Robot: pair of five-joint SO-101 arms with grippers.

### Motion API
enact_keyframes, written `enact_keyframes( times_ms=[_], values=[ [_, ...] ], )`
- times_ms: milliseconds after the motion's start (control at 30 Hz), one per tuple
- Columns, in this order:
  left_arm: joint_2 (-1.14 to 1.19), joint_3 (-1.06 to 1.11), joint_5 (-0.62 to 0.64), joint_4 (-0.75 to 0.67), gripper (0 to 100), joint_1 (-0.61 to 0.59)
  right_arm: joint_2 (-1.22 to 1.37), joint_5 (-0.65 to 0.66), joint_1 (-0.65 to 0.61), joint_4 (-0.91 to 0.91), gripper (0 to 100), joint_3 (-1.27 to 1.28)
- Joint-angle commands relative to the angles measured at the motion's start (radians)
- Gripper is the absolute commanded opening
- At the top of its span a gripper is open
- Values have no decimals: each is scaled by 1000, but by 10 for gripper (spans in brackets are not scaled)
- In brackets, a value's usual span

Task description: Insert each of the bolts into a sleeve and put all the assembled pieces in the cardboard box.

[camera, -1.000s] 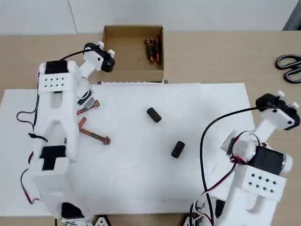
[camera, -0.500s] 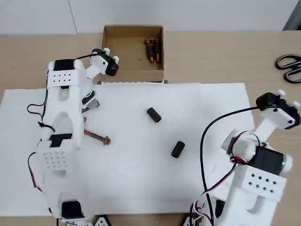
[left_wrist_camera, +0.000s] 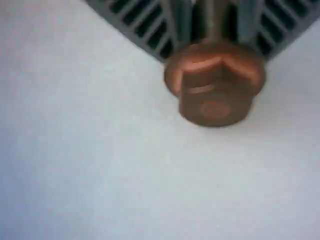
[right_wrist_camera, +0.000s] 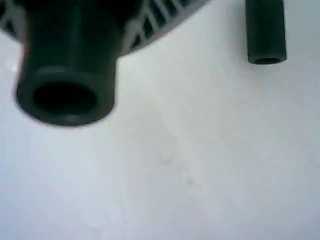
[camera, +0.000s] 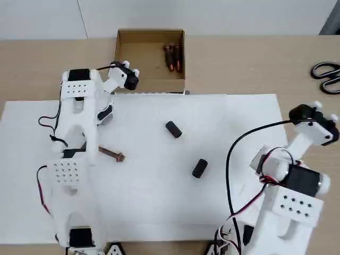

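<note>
My left gripper (left_wrist_camera: 212, 20) is shut on a copper bolt (left_wrist_camera: 215, 85), its hex head pointing toward the camera just above the white mat. In the high view this gripper (camera: 104, 114) sits at the mat's left side, below the cardboard box (camera: 127, 58). Another bolt (camera: 111, 154) lies on the mat beside the left arm. My right gripper (right_wrist_camera: 70, 15) is shut on a dark sleeve (right_wrist_camera: 65, 85), open end toward the camera; it hangs over the mat's right edge (camera: 261, 162). Two loose sleeves (camera: 173, 129) (camera: 200, 168) lie mid-mat, and one sleeve (right_wrist_camera: 266, 32) shows beyond the held one.
Assembled pieces (camera: 172, 56) lie in the box's right part. Scissors (camera: 326, 74) rest on the wooden table at the far right. The white mat (camera: 159, 212) covers most of the table.
The left arm has swung to the right and toward the box, and now covers the spot where two of the bolts lay. The right arm has kept still.
</note>
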Motion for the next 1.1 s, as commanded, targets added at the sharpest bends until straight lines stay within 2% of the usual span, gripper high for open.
enact_keyframes(
  times_ms=[0, 167, 300, 533, 700, 867, 967, 1067],
  values=[
    [14, -50, 2, 9, 6, -5, -27, 8, 4, -15, 2, -9],
    [-63, -162, 8, 167, 6, 26, -27, 9, 2, -5, 2, -80],
    [-206, -214, 75, 166, 6, 40, -27, 14, -15, -2, 2, -195],
    [-559, -194, 132, 166, 6, 57, -28, 61, -182, 159, 2, -362],
    [-760, -58, 235, 166, 6, 75, -28, 124, -196, 170, 2, -408],
    [-987, 108, 244, 160, 6, 78, -38, 210, -203, 174, 2, -408],
    [-1106, 211, 262, 153, 6, 78, -111, 249, -265, 173, 2, -399],
    [-1214, 341, 350, 103, 6, 78, -186, 275, -364, 162, 2, -305]
  ],
)
